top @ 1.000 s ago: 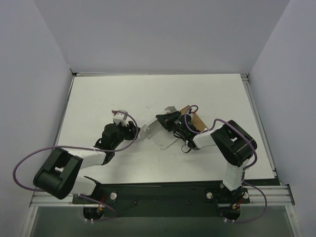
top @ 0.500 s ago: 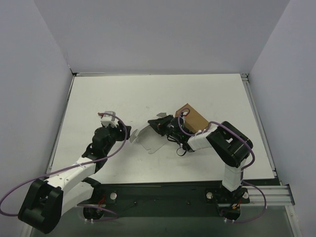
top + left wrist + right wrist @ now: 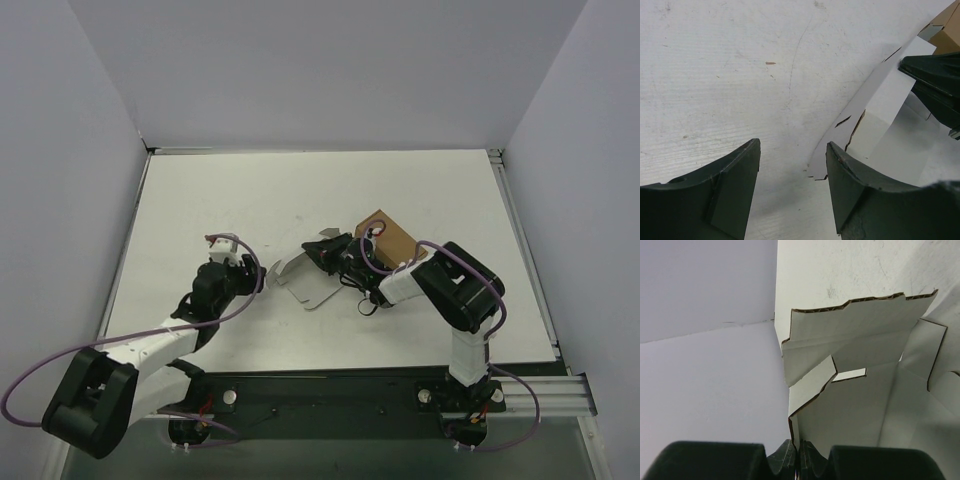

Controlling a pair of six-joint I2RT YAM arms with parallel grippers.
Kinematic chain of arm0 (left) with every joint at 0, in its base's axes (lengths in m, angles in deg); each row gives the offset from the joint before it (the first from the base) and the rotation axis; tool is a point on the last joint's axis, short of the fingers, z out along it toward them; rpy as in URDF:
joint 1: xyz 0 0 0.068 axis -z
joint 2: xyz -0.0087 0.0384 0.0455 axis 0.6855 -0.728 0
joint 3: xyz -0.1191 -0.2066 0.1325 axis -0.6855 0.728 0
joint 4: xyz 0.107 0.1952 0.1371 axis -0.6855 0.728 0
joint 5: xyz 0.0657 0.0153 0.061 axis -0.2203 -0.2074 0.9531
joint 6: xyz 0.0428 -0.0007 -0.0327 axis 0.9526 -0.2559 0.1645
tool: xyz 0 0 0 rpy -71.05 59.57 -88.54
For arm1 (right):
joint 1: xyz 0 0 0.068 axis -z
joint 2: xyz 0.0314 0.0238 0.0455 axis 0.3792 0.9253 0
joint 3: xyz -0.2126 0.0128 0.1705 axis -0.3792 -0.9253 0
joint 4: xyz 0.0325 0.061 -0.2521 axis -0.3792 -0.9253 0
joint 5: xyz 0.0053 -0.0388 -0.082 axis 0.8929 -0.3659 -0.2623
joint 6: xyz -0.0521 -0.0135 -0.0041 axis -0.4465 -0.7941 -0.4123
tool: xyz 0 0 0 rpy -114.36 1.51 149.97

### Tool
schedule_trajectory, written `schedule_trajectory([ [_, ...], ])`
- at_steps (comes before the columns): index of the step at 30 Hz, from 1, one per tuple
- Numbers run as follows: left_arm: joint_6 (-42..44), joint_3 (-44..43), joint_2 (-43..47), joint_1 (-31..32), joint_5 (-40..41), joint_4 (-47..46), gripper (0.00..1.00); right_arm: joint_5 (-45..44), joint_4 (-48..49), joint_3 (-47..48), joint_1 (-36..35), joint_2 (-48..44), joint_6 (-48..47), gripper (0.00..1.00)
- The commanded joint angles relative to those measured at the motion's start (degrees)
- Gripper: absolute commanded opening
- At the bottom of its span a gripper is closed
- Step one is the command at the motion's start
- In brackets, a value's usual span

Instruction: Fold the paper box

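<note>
Right gripper (image 3: 799,456) pinches a flap of the thin white-grey card box blank (image 3: 855,405), holding it raised, likely so the released, empty left gripper (image 3: 792,162) can crease it.

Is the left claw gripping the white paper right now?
No, the left gripper's fingers stand wide apart over the table, not closed on the paper box beside them.

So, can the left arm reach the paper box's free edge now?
Probably yes: the left gripper is open, with the near corner of the paper box showing between its fingers. The right gripper pinches the far side, clear of it.
</note>
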State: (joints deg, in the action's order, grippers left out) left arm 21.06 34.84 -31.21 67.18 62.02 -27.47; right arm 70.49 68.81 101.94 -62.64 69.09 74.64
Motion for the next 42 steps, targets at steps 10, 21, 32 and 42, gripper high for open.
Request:
schedule_trajectory([
  [10,-0.2,-1.4,-11.1,0.5,-4.7,-7.6,0.64,-1.5,-0.6,-1.3,0.8,1.8,-1.2,0.0],
  [21,3.4,-4.4,-20.7,5.2,-7.1,-16.2,0.64,-1.2,0.7,-1.7,0.8,2.7,-0.7,0.0],
  [32,7.1,-7.3,-23.8,9.5,-5.7,-20.1,0.61,-2.1,2.8,-3.5,1.0,2.7,-0.7,0.0],
  [42,10.9,-9.6,-26.7,12.2,-8.5,-23.6,0.49,-2.4,3.2,-4.3,1.0,2.8,-0.8,0.0],
])
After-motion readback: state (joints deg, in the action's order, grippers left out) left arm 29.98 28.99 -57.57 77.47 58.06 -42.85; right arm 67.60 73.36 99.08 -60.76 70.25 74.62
